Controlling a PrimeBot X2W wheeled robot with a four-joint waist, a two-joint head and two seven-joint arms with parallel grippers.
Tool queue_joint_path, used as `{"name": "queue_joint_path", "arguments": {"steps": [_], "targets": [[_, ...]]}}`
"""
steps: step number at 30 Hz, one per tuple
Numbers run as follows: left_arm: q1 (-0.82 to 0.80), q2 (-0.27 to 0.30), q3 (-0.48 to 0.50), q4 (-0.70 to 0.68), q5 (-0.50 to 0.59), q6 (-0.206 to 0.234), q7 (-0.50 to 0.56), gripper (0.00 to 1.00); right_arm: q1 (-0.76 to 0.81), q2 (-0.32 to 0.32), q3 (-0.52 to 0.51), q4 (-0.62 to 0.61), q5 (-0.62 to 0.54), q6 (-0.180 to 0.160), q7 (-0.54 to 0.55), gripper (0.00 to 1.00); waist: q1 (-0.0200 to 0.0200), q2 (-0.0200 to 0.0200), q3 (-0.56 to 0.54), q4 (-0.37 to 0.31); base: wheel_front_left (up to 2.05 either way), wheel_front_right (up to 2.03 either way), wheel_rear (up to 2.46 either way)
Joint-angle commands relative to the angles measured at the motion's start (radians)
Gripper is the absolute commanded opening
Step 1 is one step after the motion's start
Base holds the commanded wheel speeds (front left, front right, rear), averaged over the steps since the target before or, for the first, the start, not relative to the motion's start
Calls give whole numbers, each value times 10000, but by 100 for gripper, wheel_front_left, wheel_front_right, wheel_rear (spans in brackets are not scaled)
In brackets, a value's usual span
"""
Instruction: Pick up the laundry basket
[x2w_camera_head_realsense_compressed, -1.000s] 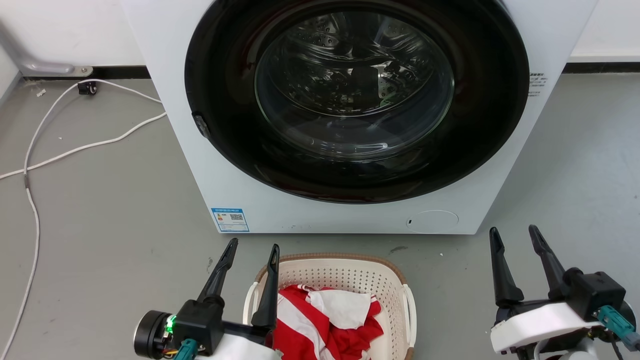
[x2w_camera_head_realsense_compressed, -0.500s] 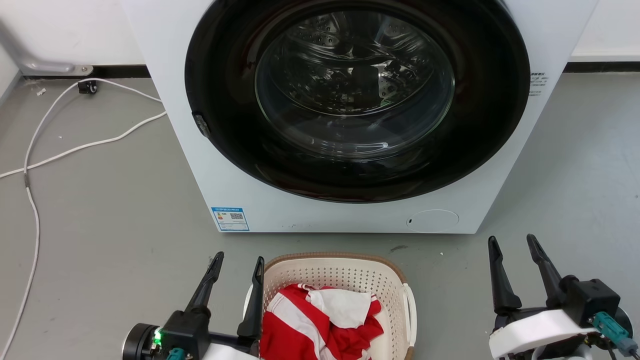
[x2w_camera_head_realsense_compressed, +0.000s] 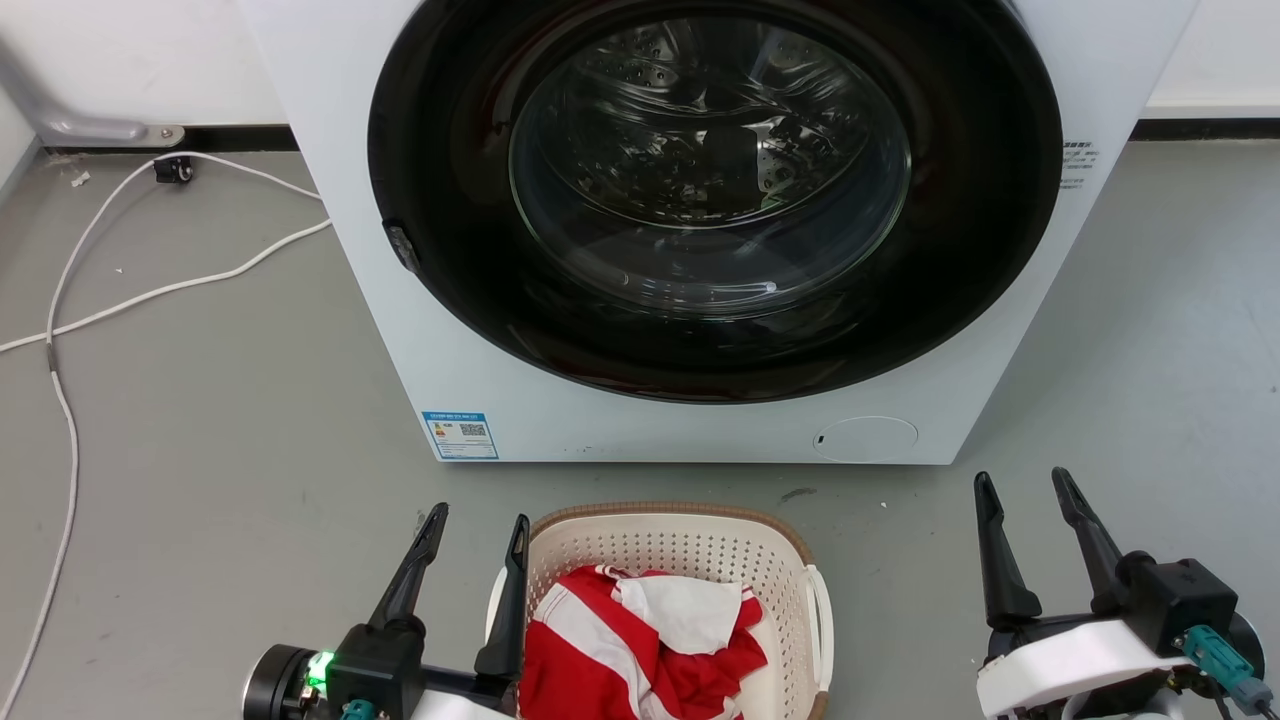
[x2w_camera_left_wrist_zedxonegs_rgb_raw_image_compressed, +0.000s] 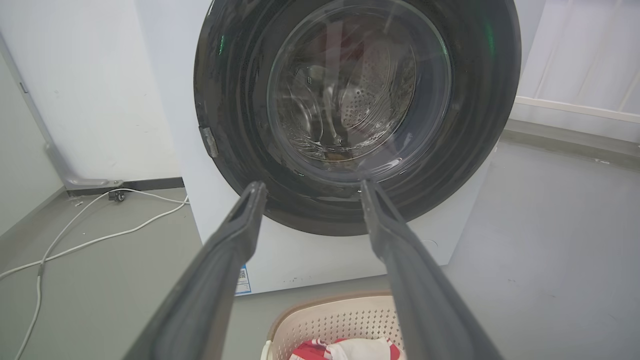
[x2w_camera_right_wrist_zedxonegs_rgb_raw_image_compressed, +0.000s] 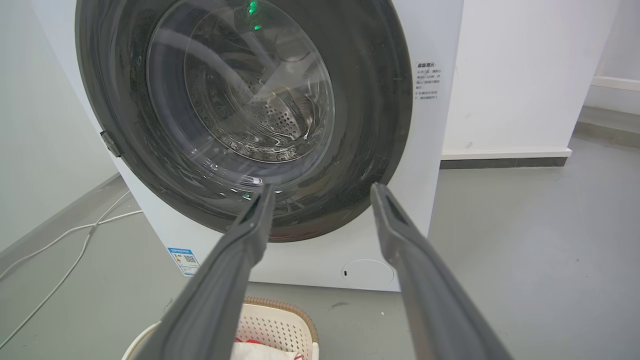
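The laundry basket (x2w_camera_head_realsense_compressed: 690, 548) sits on the grey floor (x2w_camera_head_realsense_compressed: 200, 450) at the bottom centre of the head view, just in front of the washing machine (x2w_camera_head_realsense_compressed: 400, 330). It is cream with perforated walls, a brown woven-look rim and a white handle on each side. A red and white striped cloth (x2w_camera_head_realsense_compressed: 620, 650) is heaped inside it.

The left gripper (x2w_camera_head_realsense_compressed: 478, 517) is at the lower left of the head view with its fingers spread and nothing between them. The finger nearer the basket crosses the basket's left edge, and I cannot tell whether it touches. A green light (x2w_camera_head_realsense_compressed: 322, 668) glows on that wrist. The right gripper (x2w_camera_head_realsense_compressed: 1021, 477) is at the lower right, well apart from the basket, with its fingers also spread and empty.

In the left wrist view, the left gripper (x2w_camera_left_wrist_zedxonegs_rgb_raw_image_compressed: 312, 184) points at the machine's dark round door, with the basket (x2w_camera_left_wrist_zedxonegs_rgb_raw_image_compressed: 325, 320) at the bottom edge. In the right wrist view, the right gripper (x2w_camera_right_wrist_zedxonegs_rgb_raw_image_compressed: 322, 187) points the same way, with the basket (x2w_camera_right_wrist_zedxonegs_rgb_raw_image_compressed: 280, 320) at the bottom left.

A blue label (x2w_camera_head_realsense_compressed: 459, 436) with a QR code is stuck at the lower left of the machine's front, and its print is too small to read. A white sticker (x2w_camera_right_wrist_zedxonegs_rgb_raw_image_compressed: 428, 81) beside the door at the upper right carries several lines of small print, also unreadable. A round flap (x2w_camera_head_realsense_compressed: 865, 439) is at the lower right of the front. A white cable (x2w_camera_head_realsense_compressed: 150, 290) trails over the floor at the left.
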Motion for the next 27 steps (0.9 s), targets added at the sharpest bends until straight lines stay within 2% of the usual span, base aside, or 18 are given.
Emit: {"name": "queue_joint_path", "arguments": {"steps": [1, 19, 27], "targets": [[104, -18, 26, -14, 83, -27, -28, 100, -54, 13, 13, -23, 34, -3, -20, 100, 0, 0, -5, 3, 0, 0, 0], [-68, -41, 122, 108, -123, 66, -28, 100, -201, 13, 72, 102, 67, -3, -20, 100, 0, 0, 310, -37, 0, 0, 0], [-826, -41, 228, 643, -20, 37, -28, 100, -1115, 14, 44, 400, 120, -3, -20, 100, 0, 0, 1616, -194, 0, 0, 0]]}}
